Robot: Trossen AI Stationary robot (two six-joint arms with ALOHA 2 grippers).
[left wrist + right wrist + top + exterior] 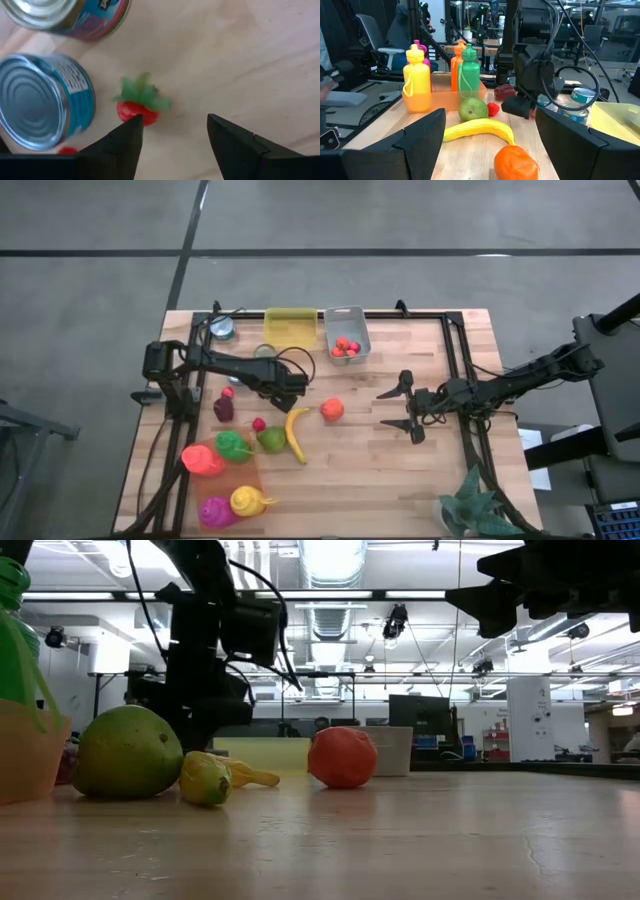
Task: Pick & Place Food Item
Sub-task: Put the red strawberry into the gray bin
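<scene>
From above, the left gripper (290,387) hangs over the wooden table (400,470) left of the round orange (332,409); the right gripper (405,408) is spread wide.

Left wrist: fingers apart above a leafy strawberry (137,104) beside a ribbed teal tin (42,102), label unreadable.

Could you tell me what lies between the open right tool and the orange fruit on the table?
Nothing: in the high view, bare wood separates the right tool from the round orange fruit; the wooden table is bare there.
</scene>
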